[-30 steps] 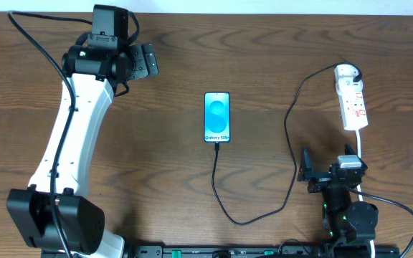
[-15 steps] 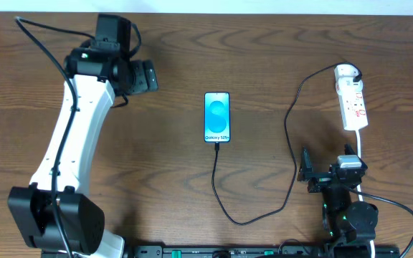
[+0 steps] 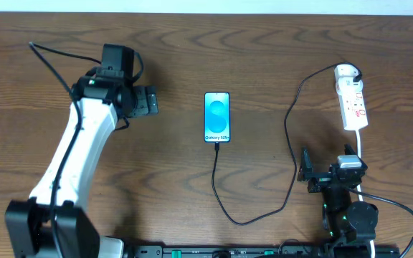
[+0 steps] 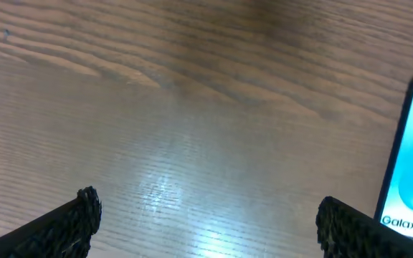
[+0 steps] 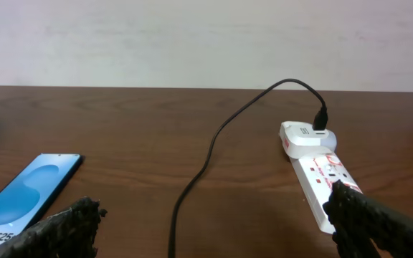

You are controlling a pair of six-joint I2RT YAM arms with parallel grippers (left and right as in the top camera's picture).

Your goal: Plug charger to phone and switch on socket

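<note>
1. The table (image 3: 264, 43) is bare brown wood. Its far edge shows along the top of the overhead view, and the arm bases line its near edge.
2. The phone (image 3: 217, 117) lies flat around the middle of the table, screen up. Its long axis runs near to far, and the end with the white lettering points to the near edge.
3. The charger (image 3: 286, 125) meets the phone's near end. From there it runs toward the near edge, loops right, then climbs along the right side to the far end of the socket (image 3: 353, 100).
4. The socket lies at far right with its long axis also roughly near to far and its rounded end farthest away. A white cord (image 3: 359, 140) leaves its near end. I cannot tell how the switches are set.
5. The left gripper (image 3: 151, 100) hangs left of the phone, level with the phone's far half, jaws spread wide and empty. Bare wood lies between it and the phone.
6. The right gripper (image 3: 305, 170) sits low at near right, jaws parted with nothing between them. The charger's loop passes just to its left, and the socket's near end is just beyond it.
7. Open wood lies between the phone and the charger's right-hand run, and along the whole far edge.
</note>
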